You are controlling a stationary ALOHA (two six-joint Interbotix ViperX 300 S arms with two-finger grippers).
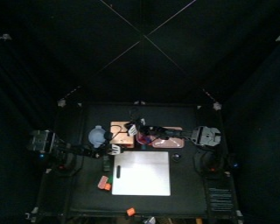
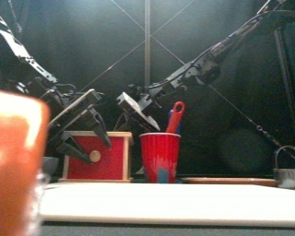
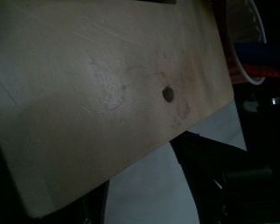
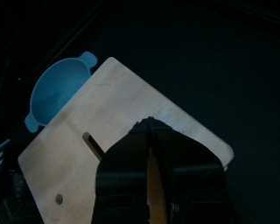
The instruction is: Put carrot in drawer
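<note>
The right gripper (image 4: 149, 129) was pinched nearly shut on nothing, above the tan wooden drawer (image 4: 108, 114). The left gripper (image 2: 85, 143) gaped wide and empty by it. Next, the pull-out section needed opening so the carrot could go in.

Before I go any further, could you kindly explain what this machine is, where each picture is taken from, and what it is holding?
It is a robot with two black arms at a small table. One picture looks straight down, one looks level from the table's front edge, and two come from the wrists. On the table are a wooden drawer box, a white sheet, a blue bowl and a red cup. The left gripper is open. The right gripper is nearly shut and empty over the box.
</note>
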